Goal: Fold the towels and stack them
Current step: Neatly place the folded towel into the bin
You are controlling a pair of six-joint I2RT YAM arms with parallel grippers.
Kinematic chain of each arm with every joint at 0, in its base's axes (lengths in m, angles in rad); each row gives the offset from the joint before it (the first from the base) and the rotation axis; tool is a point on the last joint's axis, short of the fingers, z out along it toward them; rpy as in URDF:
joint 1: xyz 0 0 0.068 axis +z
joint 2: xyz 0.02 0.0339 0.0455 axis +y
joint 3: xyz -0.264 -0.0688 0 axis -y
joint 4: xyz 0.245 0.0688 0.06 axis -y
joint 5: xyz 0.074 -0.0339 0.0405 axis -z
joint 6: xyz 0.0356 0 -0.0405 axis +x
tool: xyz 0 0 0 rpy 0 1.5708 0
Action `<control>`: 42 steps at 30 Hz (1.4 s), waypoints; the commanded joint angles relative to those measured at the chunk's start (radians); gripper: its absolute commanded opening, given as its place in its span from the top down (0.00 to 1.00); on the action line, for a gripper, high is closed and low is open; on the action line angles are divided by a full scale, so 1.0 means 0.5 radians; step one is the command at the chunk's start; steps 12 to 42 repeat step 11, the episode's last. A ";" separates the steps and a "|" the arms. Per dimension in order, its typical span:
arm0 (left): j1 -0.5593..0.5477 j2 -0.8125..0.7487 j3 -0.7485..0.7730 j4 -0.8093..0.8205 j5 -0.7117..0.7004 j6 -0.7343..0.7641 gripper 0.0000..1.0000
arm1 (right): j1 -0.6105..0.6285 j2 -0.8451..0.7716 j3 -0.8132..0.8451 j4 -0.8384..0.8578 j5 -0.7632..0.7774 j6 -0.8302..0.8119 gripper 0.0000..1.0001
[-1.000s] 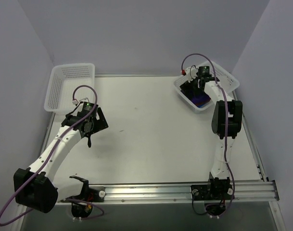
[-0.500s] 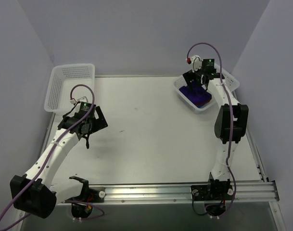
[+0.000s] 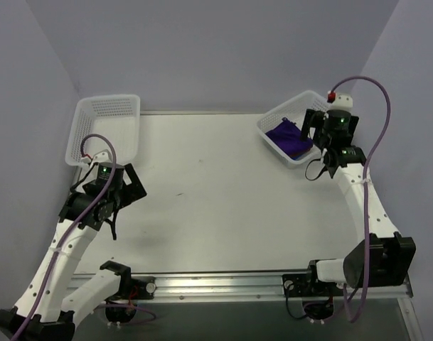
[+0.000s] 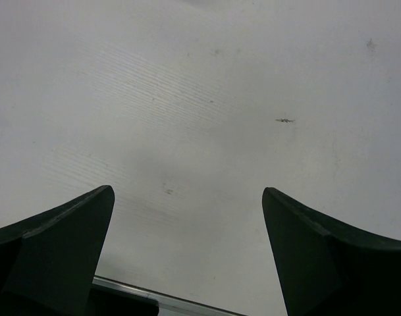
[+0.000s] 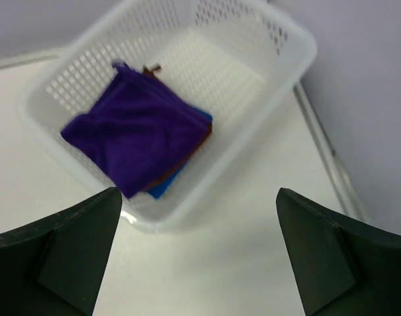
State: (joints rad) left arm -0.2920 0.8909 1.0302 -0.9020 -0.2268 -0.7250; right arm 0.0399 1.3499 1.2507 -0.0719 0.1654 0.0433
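The towels lie as a folded stack in the white mesh basket (image 5: pixel 289 62) at the back right. A dark purple towel (image 5: pixel 137 141) is on top, with a rust-brown edge (image 5: pixel 191 160) and a bright blue edge (image 5: pixel 162 189) showing under it. From above only the purple towel (image 3: pixel 290 138) shows. My right gripper (image 5: pixel 199 194) hangs open and empty just outside the basket's near corner, right gripper (image 3: pixel 314 150) to its right. My left gripper (image 4: pixel 187 191) is open and empty over bare table, left gripper (image 3: pixel 114 217) at the near left.
A second white mesh basket (image 3: pixel 95 114) stands at the back left with nothing visible in it. Grey walls close in on both sides and the back. A metal rail (image 3: pixel 273 280) runs along the near table edge.
My right arm has drawn back out of the basket to the right, leaving the purple towel uncovered on the stack. My left arm has pulled back toward the near left.
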 commanded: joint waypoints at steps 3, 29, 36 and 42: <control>0.020 -0.094 0.090 -0.172 -0.178 -0.010 0.06 | 0.003 -0.374 -0.439 -0.138 0.298 0.572 0.00; 0.026 -0.070 0.084 -0.154 -0.218 -0.007 0.06 | 0.003 -0.611 -0.661 -0.092 0.442 0.665 0.00; 0.026 -0.070 0.084 -0.154 -0.218 -0.007 0.06 | 0.003 -0.611 -0.661 -0.092 0.442 0.665 0.00; 0.026 -0.070 0.084 -0.154 -0.218 -0.007 0.06 | 0.003 -0.611 -0.661 -0.092 0.442 0.665 0.00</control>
